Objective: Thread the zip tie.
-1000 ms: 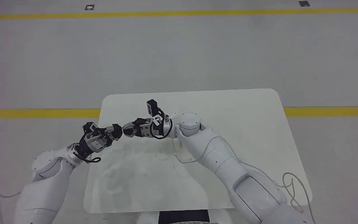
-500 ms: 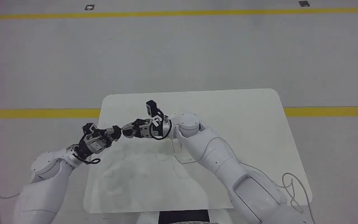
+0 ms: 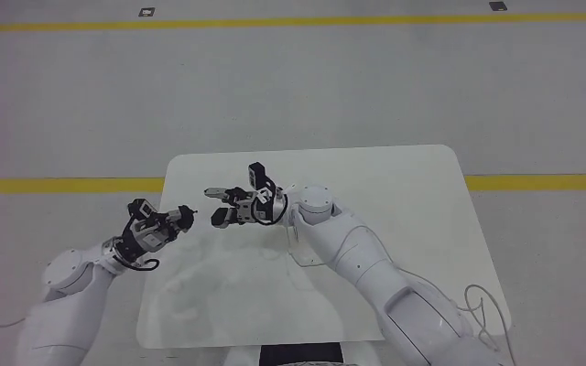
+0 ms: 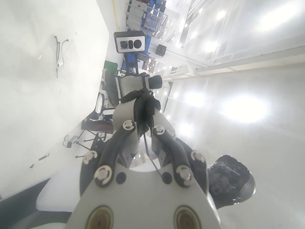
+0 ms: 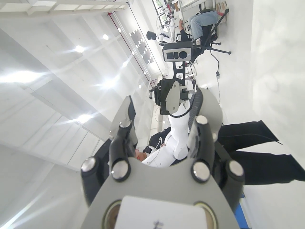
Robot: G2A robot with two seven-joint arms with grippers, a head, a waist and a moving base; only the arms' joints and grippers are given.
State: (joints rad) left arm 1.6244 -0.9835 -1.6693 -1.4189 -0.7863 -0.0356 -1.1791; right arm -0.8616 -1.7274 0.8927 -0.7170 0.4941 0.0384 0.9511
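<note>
A thin black zip tie [image 4: 149,148] runs down between the fingers of my left gripper [image 4: 143,94], which is shut on it. In the top view the left gripper [image 3: 183,218] hovers over the left edge of the white table [image 3: 394,183]. My right gripper [image 3: 218,204] faces it from a short gap away, open, with nothing between its fingers [image 5: 128,113]. In the right wrist view the right gripper [image 5: 166,102] frames the left arm's wrist beyond it. The tie's head is hidden.
A clear film [image 3: 229,284] covers the near part of the table. Thin dark strands [image 4: 57,53] lie on the tabletop. The table's right half is bare. Yellow floor lines [image 3: 82,185] run past the table.
The two grippers were tip to tip. Now the right gripper has opened and drawn back to the right, and the left gripper has pulled away to the left with the tie.
</note>
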